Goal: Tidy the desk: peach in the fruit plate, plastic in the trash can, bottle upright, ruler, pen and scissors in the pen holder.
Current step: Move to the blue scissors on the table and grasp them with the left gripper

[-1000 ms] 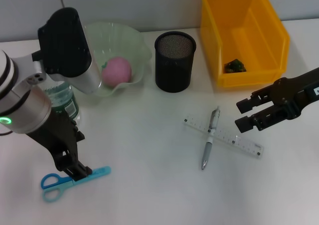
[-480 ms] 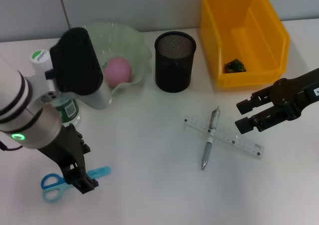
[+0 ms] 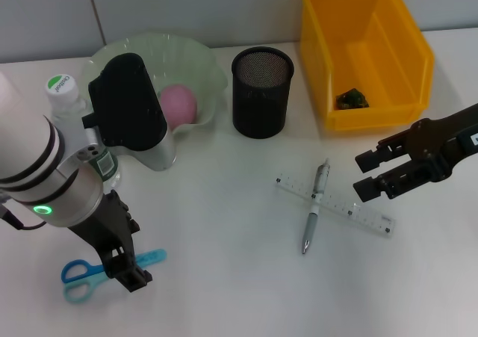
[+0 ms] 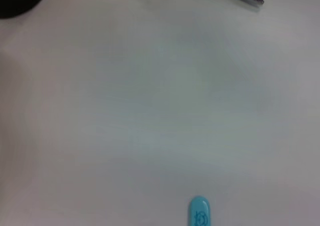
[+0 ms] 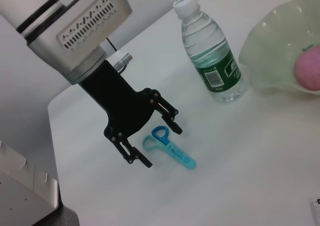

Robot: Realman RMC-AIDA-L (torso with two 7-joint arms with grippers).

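The left hand [image 5: 152, 138] hangs low over the near left part of the plain white table [image 3: 224, 277], its black fingers [image 5: 167, 117] spread open astride the small blue and teal scissors [image 3: 89, 273], which lie flat with the pale blue blade cover sticking out past the hand. Just behind the arm, the small clear water bottle with a green label and white cap [image 5: 210, 55] stands upright beside the translucent pale green ruffled fruit plate [image 3: 205, 72], and the round pink peach [image 3: 178, 104] sits inside it. The black wire-mesh pen holder [image 3: 261, 92] stands between the plate and the bright yellow rectangular trash can [image 3: 407, 53], which holds a dark scrap. The silver-grey click pen [image 3: 314, 206] lies across the clear plastic ruler [image 3: 366, 217]. The right hand [image 3: 367, 172] hovers open just beside the ruler's far end.
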